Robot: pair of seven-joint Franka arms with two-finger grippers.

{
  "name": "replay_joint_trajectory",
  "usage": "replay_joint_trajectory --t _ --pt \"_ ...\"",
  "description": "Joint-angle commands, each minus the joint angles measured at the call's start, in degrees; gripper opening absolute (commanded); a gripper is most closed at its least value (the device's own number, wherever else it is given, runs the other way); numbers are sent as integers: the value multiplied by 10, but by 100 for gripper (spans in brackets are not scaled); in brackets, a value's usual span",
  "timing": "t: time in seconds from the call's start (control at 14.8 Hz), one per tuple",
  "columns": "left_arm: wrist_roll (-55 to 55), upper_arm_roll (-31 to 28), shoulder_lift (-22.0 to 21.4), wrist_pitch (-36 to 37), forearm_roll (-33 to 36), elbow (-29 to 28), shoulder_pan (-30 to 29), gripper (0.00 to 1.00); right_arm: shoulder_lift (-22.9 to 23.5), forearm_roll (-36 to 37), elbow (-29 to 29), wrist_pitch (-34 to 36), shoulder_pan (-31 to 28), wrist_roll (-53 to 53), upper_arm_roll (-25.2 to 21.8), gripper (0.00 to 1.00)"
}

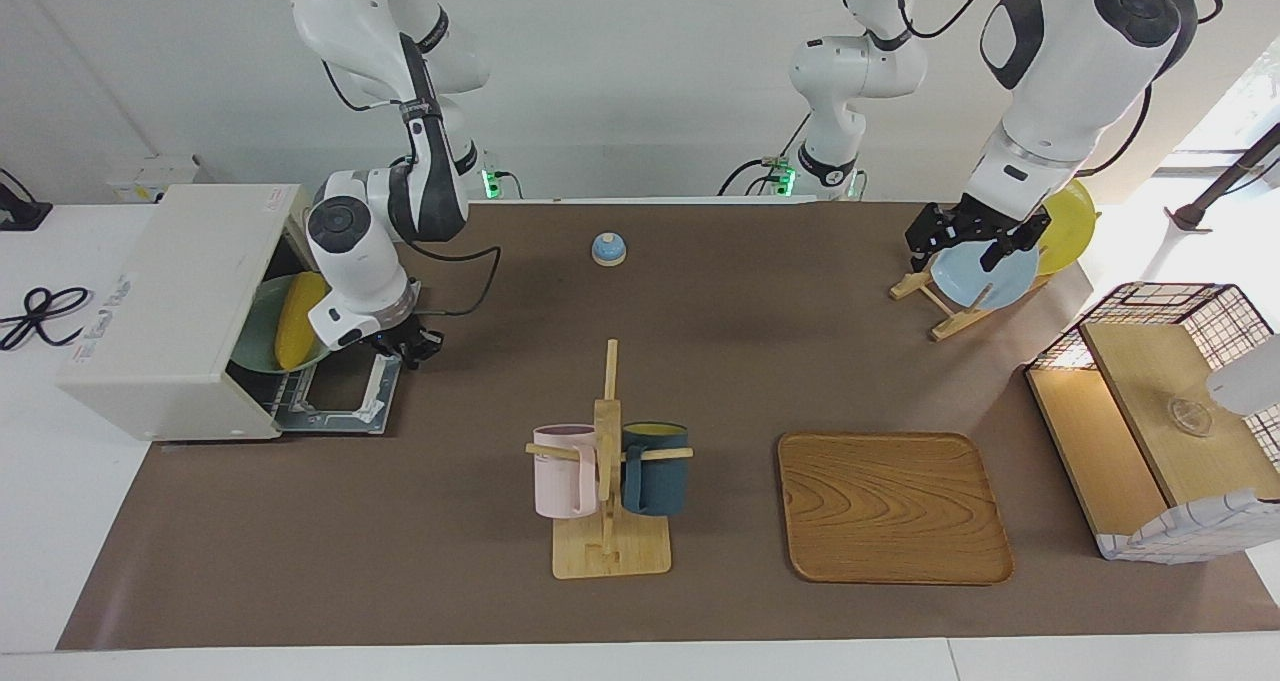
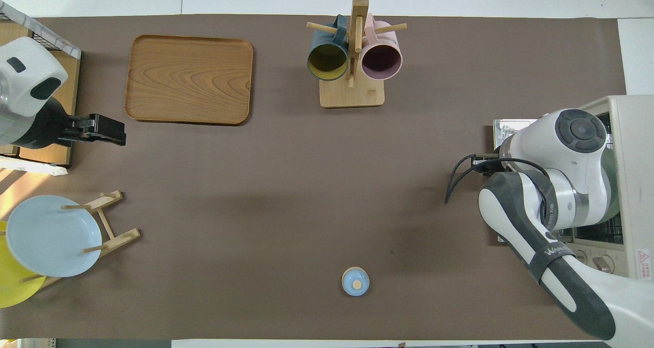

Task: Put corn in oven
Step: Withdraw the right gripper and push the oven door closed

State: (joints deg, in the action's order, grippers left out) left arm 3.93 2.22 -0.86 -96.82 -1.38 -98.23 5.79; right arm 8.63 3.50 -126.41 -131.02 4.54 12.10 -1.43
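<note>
Yellow corn [image 1: 297, 319] lies on a green plate [image 1: 258, 346] inside the oven [image 1: 170, 311], door [image 1: 342, 399] down. Right gripper [image 1: 405, 345] hovers over that door — jaw state unreadable. Retract level, clear of the rack. Left gripper [image 1: 965, 236] waits high beside the wooden tray — jaws released.

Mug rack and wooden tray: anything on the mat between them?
Nothing. In both views the brown mat is bare between the mug rack and the wooden tray.
</note>
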Motion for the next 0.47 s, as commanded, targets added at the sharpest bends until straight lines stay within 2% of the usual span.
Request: replay_joint_trajectory --t 0.0,0.4 --pt "-9 2 -11 -5 -5 -7 -5 100 -5 2 -8 -5 -5 -2 3 0" --pt "-9 2 -11 -4 -5 -7 -5 100 -10 16 -24 -11 -14 -3 2 0"
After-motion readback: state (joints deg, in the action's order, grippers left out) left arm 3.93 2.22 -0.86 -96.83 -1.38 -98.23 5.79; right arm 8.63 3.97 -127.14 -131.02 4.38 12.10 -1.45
